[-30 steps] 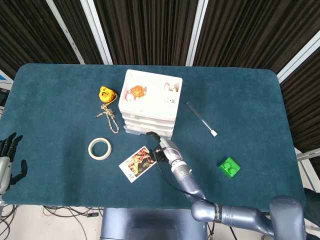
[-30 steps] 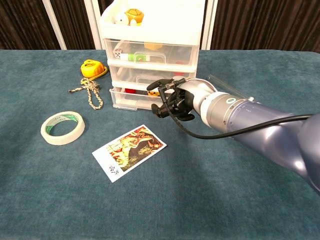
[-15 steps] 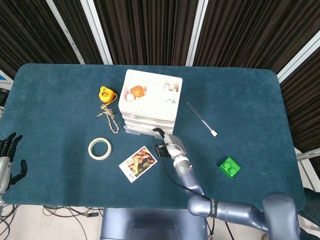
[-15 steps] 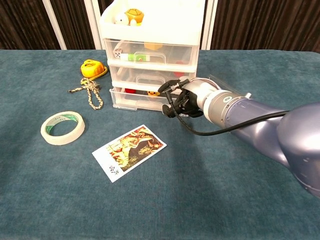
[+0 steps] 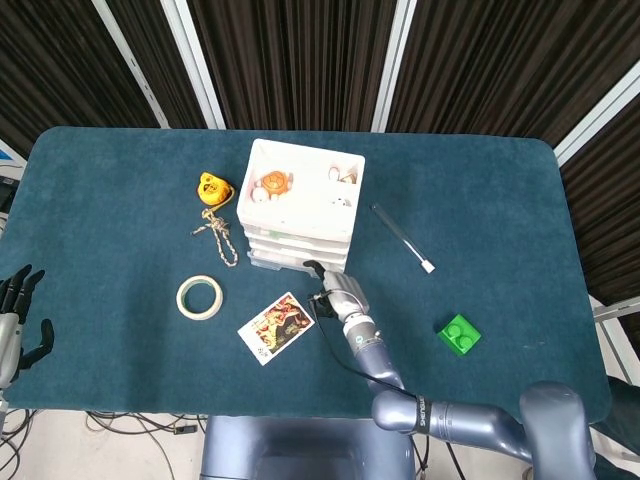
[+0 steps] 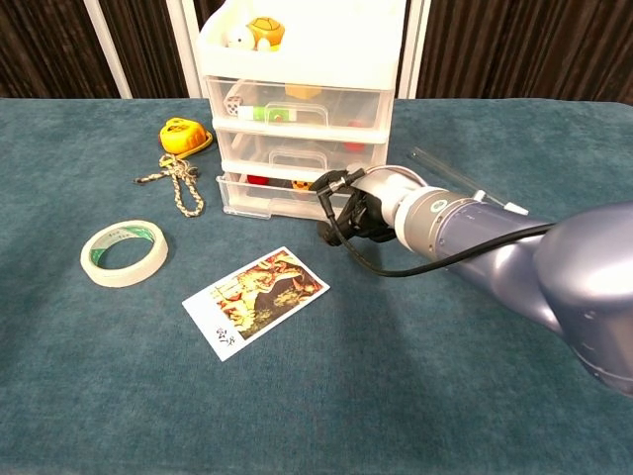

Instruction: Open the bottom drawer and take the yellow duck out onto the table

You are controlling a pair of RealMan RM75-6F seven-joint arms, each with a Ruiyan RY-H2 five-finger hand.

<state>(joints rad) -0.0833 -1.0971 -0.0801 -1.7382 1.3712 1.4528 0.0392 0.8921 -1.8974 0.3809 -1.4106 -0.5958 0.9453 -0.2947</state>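
Note:
The white three-drawer unit [image 5: 300,215] [image 6: 297,119] stands mid-table with the bottom drawer slightly open. Through the clear front of the bottom drawer [image 6: 259,194] a yellow-orange shape [image 6: 300,184] shows; it may be the duck, mostly hidden. My right hand [image 5: 335,297] [image 6: 358,206] sits low on the table against the right part of that drawer's front, fingers curled, one fingertip [image 6: 320,184] reaching the front near the handle. Whether it hooks the handle is hidden. My left hand [image 5: 15,325] hangs at the table's front left edge, fingers spread, holding nothing.
A picture card [image 5: 275,327] [image 6: 255,302] lies just left of my right hand. A tape roll [image 5: 200,297], a knotted rope [image 5: 220,238] and a yellow tape measure [image 5: 212,188] lie left of the unit. A clear tube [image 5: 402,238] and a green brick [image 5: 459,335] lie to the right.
My right hand has dropped lower and drawn in closer to the bottom drawer's front. The drawer has stayed slightly open and the left hand has not moved.

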